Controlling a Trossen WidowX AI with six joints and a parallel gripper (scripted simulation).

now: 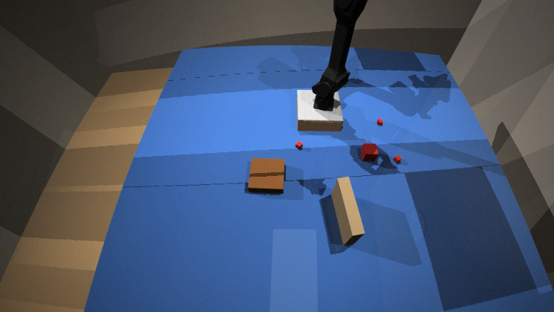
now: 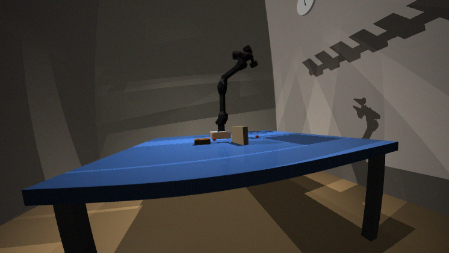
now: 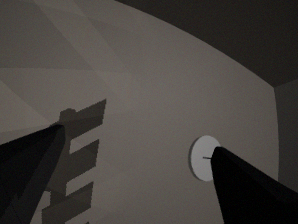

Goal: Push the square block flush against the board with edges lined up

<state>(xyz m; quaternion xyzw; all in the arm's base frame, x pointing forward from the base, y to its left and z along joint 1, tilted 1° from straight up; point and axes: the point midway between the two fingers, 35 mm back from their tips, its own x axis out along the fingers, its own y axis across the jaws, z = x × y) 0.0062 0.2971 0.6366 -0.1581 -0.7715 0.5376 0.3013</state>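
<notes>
- Holding my hand (image 2: 251,56) (image 3: 140,145) wide open, I grip nothing, high above the blue table (image 1: 201,240) (image 2: 157,156).
- The brown square block (image 1: 266,167) (image 2: 202,141) lies flat, well below my hand.
- The upright tan board (image 1: 347,209) (image 2: 239,135) stands apart from the block.

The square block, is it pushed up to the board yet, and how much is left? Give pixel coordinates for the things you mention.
Nothing looks done: the brown square block (image 1: 266,167) (image 2: 202,141) stands apart from the tan board (image 1: 347,207) (image 2: 239,135). The gripper (image 3: 140,145) is open and empty. Left: push them together, line up an edge, then move away.
</notes>
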